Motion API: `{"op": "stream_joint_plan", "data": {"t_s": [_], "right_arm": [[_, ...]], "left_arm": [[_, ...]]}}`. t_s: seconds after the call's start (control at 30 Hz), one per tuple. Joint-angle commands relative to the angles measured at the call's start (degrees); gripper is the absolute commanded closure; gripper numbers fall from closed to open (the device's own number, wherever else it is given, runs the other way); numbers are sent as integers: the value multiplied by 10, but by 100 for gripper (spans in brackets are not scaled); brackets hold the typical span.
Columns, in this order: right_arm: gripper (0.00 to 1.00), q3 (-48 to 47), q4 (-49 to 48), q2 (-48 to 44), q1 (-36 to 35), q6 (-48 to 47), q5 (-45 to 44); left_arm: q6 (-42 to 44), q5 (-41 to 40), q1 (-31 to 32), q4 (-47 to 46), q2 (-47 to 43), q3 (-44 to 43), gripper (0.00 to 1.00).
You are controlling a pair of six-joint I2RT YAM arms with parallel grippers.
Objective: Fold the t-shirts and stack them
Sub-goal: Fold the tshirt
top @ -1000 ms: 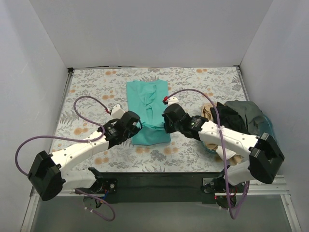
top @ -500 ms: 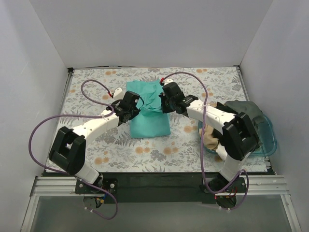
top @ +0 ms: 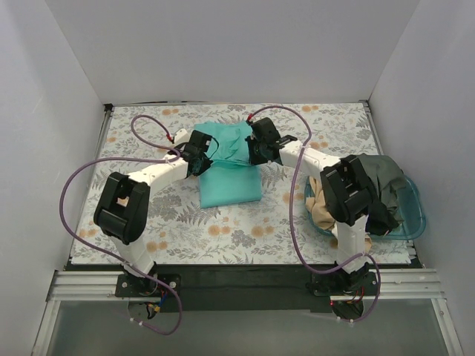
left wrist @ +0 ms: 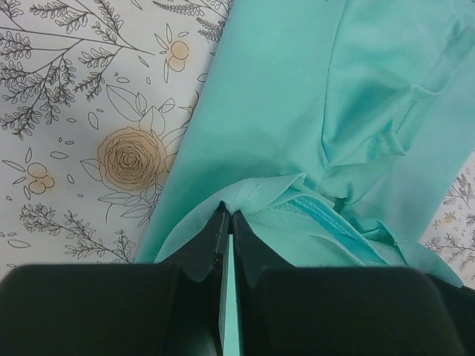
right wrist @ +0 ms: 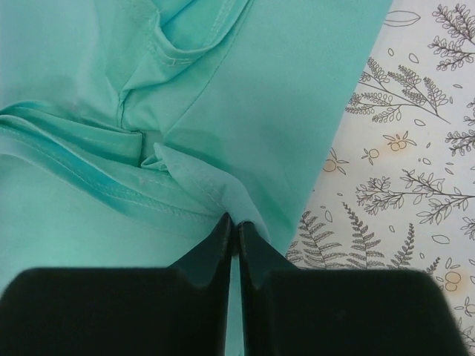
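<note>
Where the handled shirt lies: the bright teal-green cloth t-shirt point(top: 231, 182) rests on the floral-printed counter point(top: 148, 141), a little behind its middle and between the two arms. Its near part is flat and roughly rectangular, and its far part is bunched where the hands meet it.
Left hand point(top: 205, 157): it sits at the shirt's left edge. In the wrist view point(left wrist: 227, 216) the black fingers are pressed together with only a thin sliver of teal cloth between them, and a gathered fold of the shirt puckers right at the tips.
Right hand point(top: 254, 154): it sits at the shirt's right edge, facing the left hand across the cloth. Up close point(right wrist: 231, 221) its fingers are likewise pinched tight on a small pointed fold of the shirt's edge.
Shirt surface: several layers overlap near both hands, with stitched hems and creases running away from the pinch points.
Other shirts: a beige cloth shirt point(top: 323, 211) and a dark grey-olive cloth shirt point(top: 386, 172) are heaped in a translucent blue plastic tub point(top: 413, 211) at the counter's right side. They are well apart from the teal one and partly hidden by the right arm.
</note>
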State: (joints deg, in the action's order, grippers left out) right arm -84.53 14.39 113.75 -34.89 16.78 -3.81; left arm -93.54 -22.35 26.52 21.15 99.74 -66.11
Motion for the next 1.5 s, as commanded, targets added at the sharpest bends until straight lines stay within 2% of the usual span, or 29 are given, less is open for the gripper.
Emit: {"op": "stream_joint_plan", "data": {"t_s": [0.0,0.03,0.07,0.1,0.13,0.17,0.2,0.23,0.37,0.63,0.77,0.83,0.97,1.0,1.03,1.2,1.33,1.47], "right_arm": [[85,-34,-16,12,8,-8,13],[79,-38,-15,20,10,-5,14],[60,-46,-14,23,12,-3,14],[52,-49,-12,25,14,-1,17],[39,-52,-11,25,18,0,26],[6,-55,-8,24,20,0,27],[2,-54,-5,20,20,2,27],[2,-49,-3,7,20,3,23],[2,-3,-4,-46,20,14,33],[2,195,-54,-196,-2,62,69],[4,227,-77,-220,-5,67,78],[6,214,-80,-210,-4,47,72],[14,129,-80,-158,-4,4,65],[17,112,-80,-143,-4,-4,63],[25,97,-80,-114,-2,-21,63],[33,-3,-78,-14,10,-53,60],[44,-74,-74,52,18,-79,79],[46,-116,-50,93,25,-82,70]], "left_arm": [[19,13,-9,-6,15,-34,100],[19,13,-12,-1,19,-38,93],[17,15,-15,1,21,-43,82],[16,17,-16,3,22,-45,69],[17,19,-18,6,20,-46,36],[19,20,-19,7,17,-48,23],[20,22,-19,9,12,-48,15],[20,25,-19,10,-2,-46,11],[16,49,-19,10,-50,-18,9],[16,100,-12,4,-144,90,6],[8,95,-13,6,-180,133,5],[15,81,-14,1,-181,137,5],[32,54,-34,-16,-142,121,7],[42,80,-53,-29,-130,114,10],[46,94,-63,-31,-101,106,13],[75,127,-81,-64,-26,59,21],[86,134,-88,-71,20,34,31],[94,148,-91,-79,53,19,39]]}}
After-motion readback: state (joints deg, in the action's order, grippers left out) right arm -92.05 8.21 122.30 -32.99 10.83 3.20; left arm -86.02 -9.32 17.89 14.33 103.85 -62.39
